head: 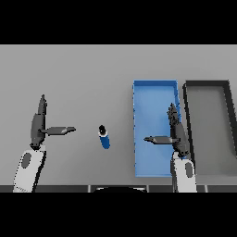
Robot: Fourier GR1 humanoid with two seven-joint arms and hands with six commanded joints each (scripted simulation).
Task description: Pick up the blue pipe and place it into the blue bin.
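The blue pipe [104, 137] lies on the grey tabletop [83, 74], left of the blue bin [155, 88]. The right hand [175, 132] hovers over the bin, fingers straight and empty; the left hand [39, 124] is likewise spread and empty.

Single head view, looking steeply down from above the robot's near edge onto the grey table [92, 69], facing away from the robot, set fairly high, taking in both hands, a blue bin [155, 88] and a dark bin [206, 85] at right

A plain grey table [69, 69] fills the view — evenly lit, matte, unmarked.
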